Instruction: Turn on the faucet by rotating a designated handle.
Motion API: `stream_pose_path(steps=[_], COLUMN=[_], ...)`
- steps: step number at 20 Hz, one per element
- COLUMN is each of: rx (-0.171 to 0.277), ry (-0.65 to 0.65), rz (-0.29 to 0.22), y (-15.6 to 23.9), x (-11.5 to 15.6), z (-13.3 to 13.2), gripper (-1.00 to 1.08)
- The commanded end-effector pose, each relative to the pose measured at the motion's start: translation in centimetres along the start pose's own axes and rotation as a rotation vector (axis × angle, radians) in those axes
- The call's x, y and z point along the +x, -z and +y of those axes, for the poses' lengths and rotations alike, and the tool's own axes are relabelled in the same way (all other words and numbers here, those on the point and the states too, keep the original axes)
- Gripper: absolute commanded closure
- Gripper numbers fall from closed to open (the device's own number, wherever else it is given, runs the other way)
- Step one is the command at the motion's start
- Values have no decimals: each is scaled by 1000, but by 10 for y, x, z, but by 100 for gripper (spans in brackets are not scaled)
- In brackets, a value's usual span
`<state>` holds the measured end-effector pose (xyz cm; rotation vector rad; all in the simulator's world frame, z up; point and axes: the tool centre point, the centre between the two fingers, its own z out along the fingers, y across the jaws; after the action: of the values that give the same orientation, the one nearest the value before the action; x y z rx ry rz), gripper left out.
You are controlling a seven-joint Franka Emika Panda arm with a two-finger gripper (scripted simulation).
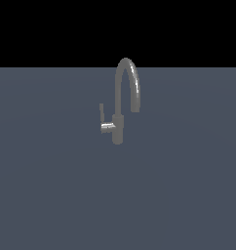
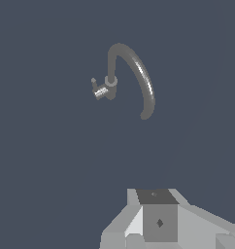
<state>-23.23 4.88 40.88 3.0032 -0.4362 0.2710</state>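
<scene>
Fingertips show at the wrist view's bottom edge, pale grey blocks with a dark square face. Cannot tell how far the fingers are parted, nor whether they hold anything. Arm absent from the exterior view. Gripper sits well apart from the faucet (image 1: 121, 105), looking down on it. Faucet stands upright on the grey floor (image 1: 51, 195), well short of its far edge, roughly midway across. Handle (image 1: 102, 113), thin and small, rises from a shiny stub on the body's side toward the exterior view's left; its detail is hard to make out.
</scene>
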Motion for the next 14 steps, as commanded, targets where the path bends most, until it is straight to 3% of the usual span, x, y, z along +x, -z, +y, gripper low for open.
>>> stream_pose_path(steps=[1, 14], rx=[-12, -69], ry=[-45, -251], rz=[25, 141], y=[-13, -72], x=[0, 12], z=[-9, -51], gripper=[108, 108])
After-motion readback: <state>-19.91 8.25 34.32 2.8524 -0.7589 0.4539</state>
